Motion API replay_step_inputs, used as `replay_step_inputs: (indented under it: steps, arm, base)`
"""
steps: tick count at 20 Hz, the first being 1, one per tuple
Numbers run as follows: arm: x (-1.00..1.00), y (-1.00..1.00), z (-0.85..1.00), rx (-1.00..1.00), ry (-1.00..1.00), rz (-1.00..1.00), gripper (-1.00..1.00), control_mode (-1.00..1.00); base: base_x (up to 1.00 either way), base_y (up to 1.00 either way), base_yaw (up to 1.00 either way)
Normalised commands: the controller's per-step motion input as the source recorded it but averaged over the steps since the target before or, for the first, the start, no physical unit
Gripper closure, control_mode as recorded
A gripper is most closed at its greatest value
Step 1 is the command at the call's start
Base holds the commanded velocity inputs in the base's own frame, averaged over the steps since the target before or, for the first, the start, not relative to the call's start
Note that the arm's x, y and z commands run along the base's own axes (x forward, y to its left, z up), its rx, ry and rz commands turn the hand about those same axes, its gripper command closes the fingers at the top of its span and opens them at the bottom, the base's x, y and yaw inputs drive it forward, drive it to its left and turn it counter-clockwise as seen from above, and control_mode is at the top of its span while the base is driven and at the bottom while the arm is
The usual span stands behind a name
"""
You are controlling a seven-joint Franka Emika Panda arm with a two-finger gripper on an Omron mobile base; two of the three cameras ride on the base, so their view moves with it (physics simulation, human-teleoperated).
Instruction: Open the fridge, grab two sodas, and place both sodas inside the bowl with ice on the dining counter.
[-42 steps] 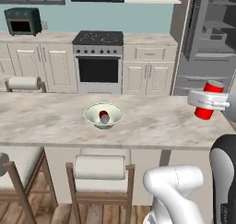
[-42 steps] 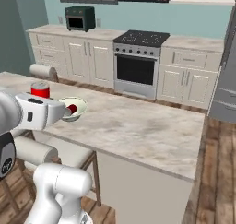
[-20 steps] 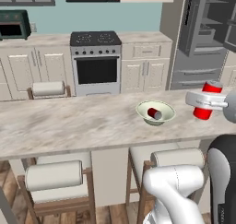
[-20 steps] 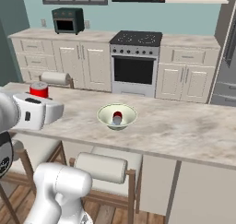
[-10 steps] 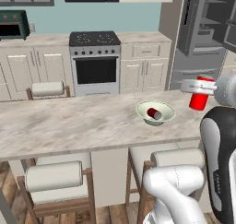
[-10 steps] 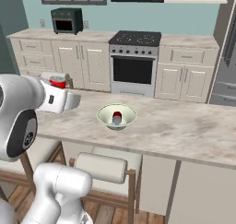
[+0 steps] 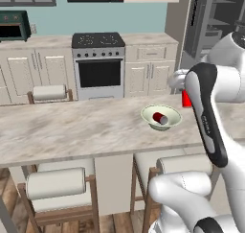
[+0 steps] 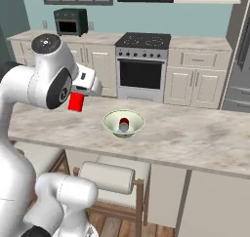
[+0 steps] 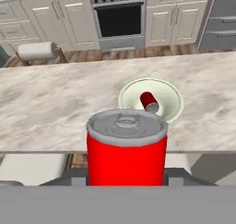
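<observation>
One red soda [image 9: 126,147] stands upright in my gripper [image 9: 126,178], which is shut on it around its middle. In the base views this soda [image 8: 75,102] [image 7: 185,99] hangs over the near edge of the dining counter [image 7: 72,126], short of the bowl [image 8: 108,120]. In the left base view my own arm hides most of the can. The pale bowl [image 7: 146,114] [image 9: 129,91] sits on the counter with another red soda [image 9: 148,101] [image 8: 124,122] [image 7: 160,118] lying tilted inside it. The grey fridge [image 7: 210,21] [image 8: 240,60] stands at the back right.
Cushioned stools [image 7: 55,184] [image 8: 107,175] stand under the counter's near side. Behind it are cream cabinets, a black stove [image 7: 98,59] [image 8: 142,60] and a toaster oven [image 8: 71,20]. Another stool stands at the counter's far side.
The base drove sideways along the counter, then stopped. Since then the arm has swung the held soda in over the counter edge towards the bowl.
</observation>
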Motion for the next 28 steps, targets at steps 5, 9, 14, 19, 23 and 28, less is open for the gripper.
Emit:
replay_step_inputs:
  steps: [5,9,14,19,23,28]
  arm:
    - [0.66,-0.01,-0.7,-0.13,0.3,0.31,1.0,-1.0]
    - [0.57,-0.04,-0.72,-0.15,0.3,0.35,1.0,-1.0]
    - [0.36,-0.05,-0.39,-0.11,0.23,0.34,1.0,-1.0]
    - [0.2,-0.14,-0.25,-0.06,0.13,0.32,1.0,-1.0]
    - [0.24,-0.19,-0.28,-0.04,0.05,0.35,1.0,-1.0]
    - [0.09,-0.16,-0.29,-0.02,0.0,0.37,1.0,-1.0]
  base:
    - [0.0,0.0,0.0]
    - [0.0,0.0,0.0]
    - [0.0,0.0,0.0]
    - [0.0,0.0,0.0]
    - [0.0,0.0,0.0]
    - [0.0,0.0,0.0]
